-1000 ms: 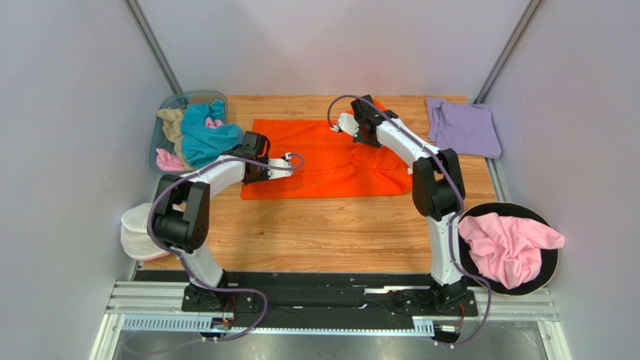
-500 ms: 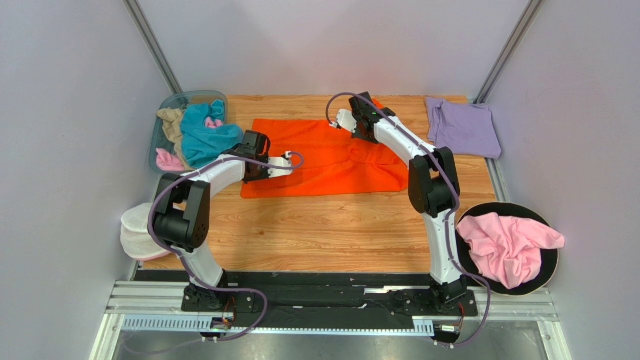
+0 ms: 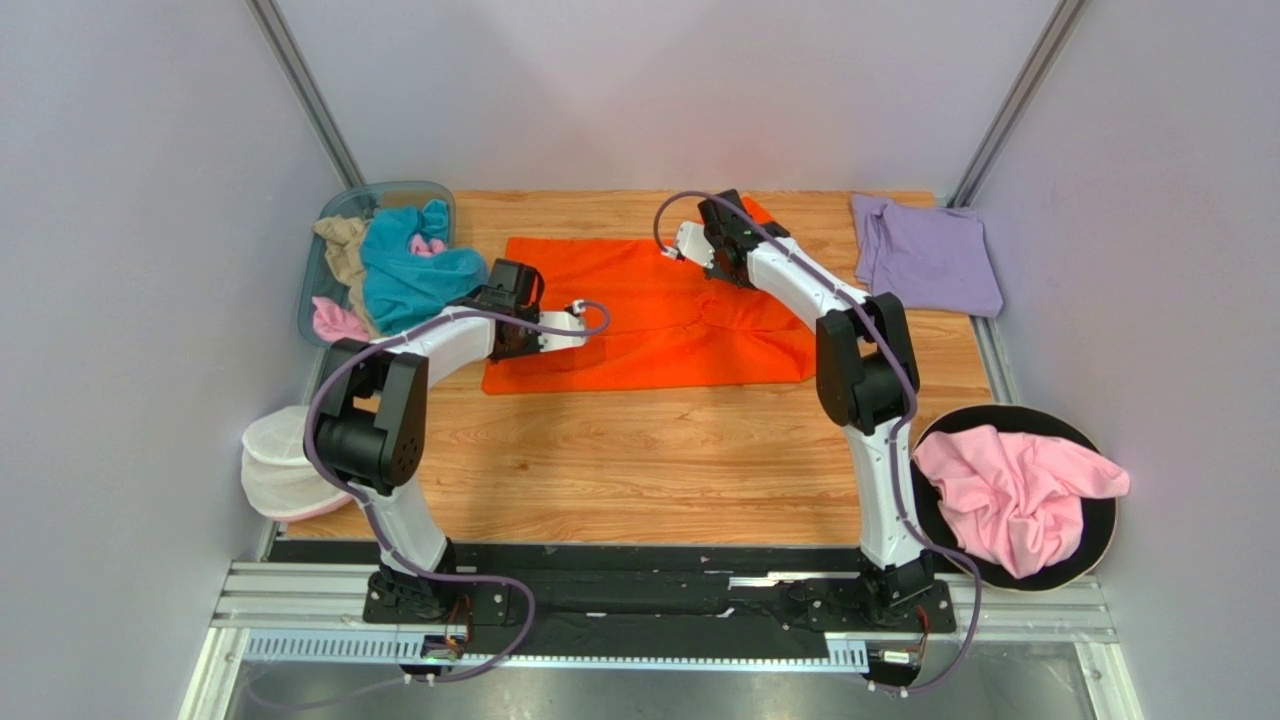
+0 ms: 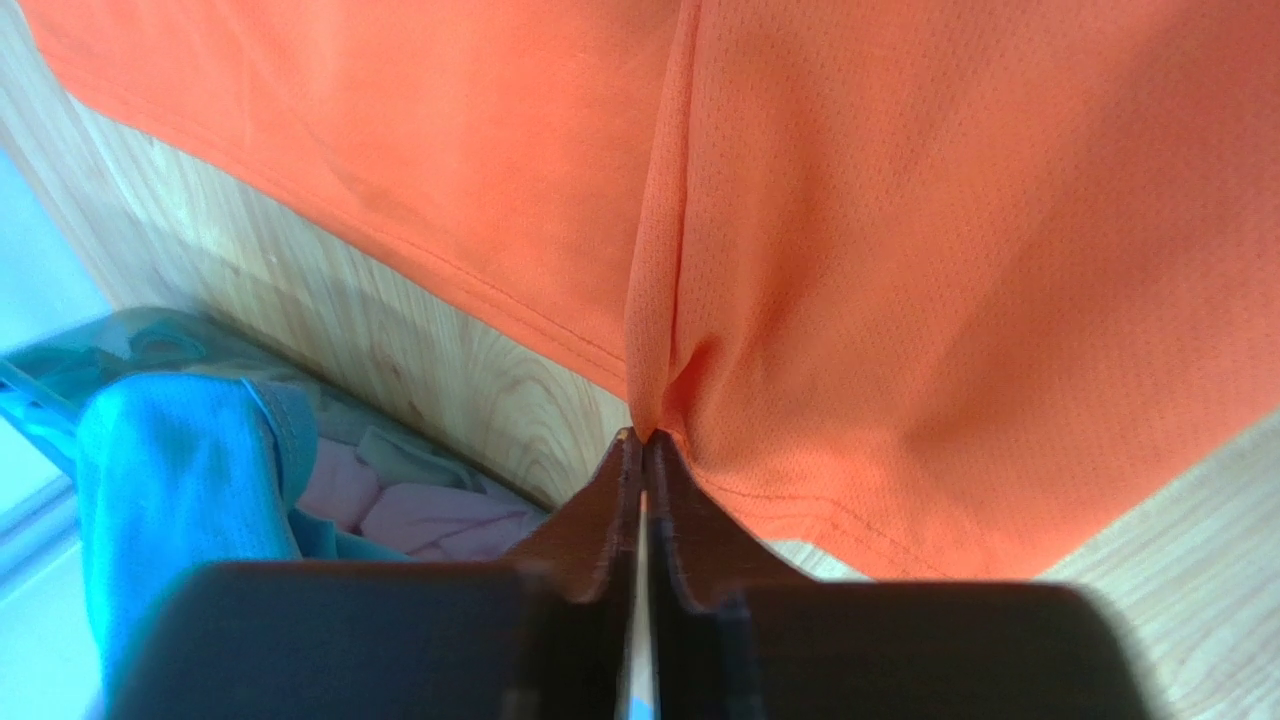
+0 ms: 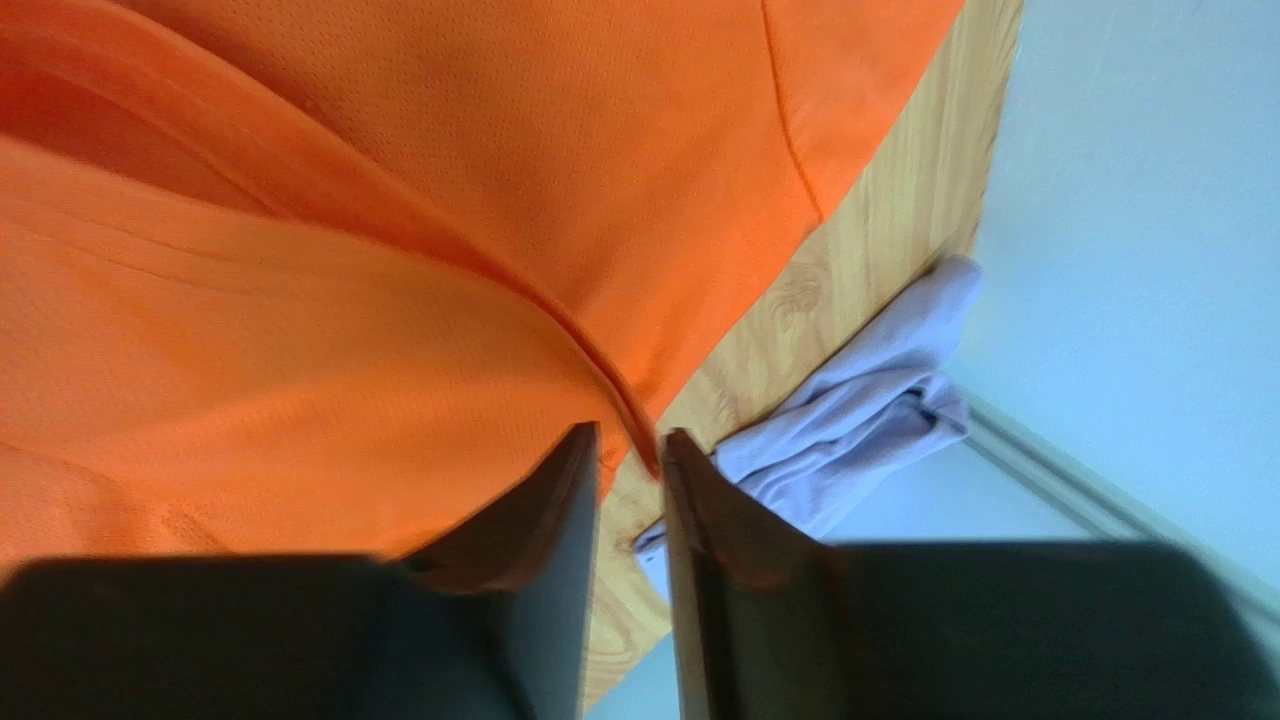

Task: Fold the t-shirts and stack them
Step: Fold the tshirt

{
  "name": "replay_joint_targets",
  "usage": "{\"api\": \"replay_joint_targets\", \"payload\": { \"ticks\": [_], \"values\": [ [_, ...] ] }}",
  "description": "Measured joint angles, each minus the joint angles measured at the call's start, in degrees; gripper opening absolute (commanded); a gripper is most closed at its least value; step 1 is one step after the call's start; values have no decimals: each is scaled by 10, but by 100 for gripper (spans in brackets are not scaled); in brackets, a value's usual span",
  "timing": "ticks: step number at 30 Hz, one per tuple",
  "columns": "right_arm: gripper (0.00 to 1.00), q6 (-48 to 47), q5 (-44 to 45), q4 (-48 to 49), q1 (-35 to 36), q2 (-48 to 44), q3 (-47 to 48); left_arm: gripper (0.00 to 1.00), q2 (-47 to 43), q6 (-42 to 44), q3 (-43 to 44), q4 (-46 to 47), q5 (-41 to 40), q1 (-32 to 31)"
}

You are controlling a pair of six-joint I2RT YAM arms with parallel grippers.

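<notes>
The bright orange t-shirt lies spread across the middle of the wooden table. My left gripper is at its left edge and is shut on a pinch of the orange hem, with cloth puckered at the tips. My right gripper is over the shirt's far right part. Its jaws stand narrowly apart, with a raised orange fold edge running in at the tips. The pale lavender t-shirt lies folded at the back right and shows beyond the right fingers.
A clear bin at the back left holds teal, tan and pink cloth. A pink shirt lies crumpled on a black round disc at the right. A white mesh pouch hangs off the left table edge.
My right gripper has shifted slightly toward the back left over the orange shirt. My left gripper has edged a little toward the back while holding the hem.
</notes>
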Motion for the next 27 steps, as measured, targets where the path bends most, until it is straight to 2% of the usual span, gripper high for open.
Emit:
{"api": "replay_joint_targets", "payload": {
  "ticks": [6, 10, 17, 20, 24, 27],
  "values": [
    [53, -1, 12, 13, -3, 0, -30, 39, 3, -2, 0, 23, -12, 0],
    [54, 2, 16, 23, -6, 0, -48, 54, 3, -6, -2, 59, -27, 0],
    [57, 29, 19, 40, -14, -20, -66, 61, 0, -23, -7, 135, -67, 0],
    [65, 50, 19, 59, -22, -33, -66, 64, -5, -34, 0, 143, -74, 0],
    [67, 88, 16, 68, -39, -39, -48, 70, -4, -49, 36, 136, -79, 0],
    [67, 127, 5, 66, -57, -37, -12, 75, 11, -67, 96, 118, -78, 0]
  ]
}}
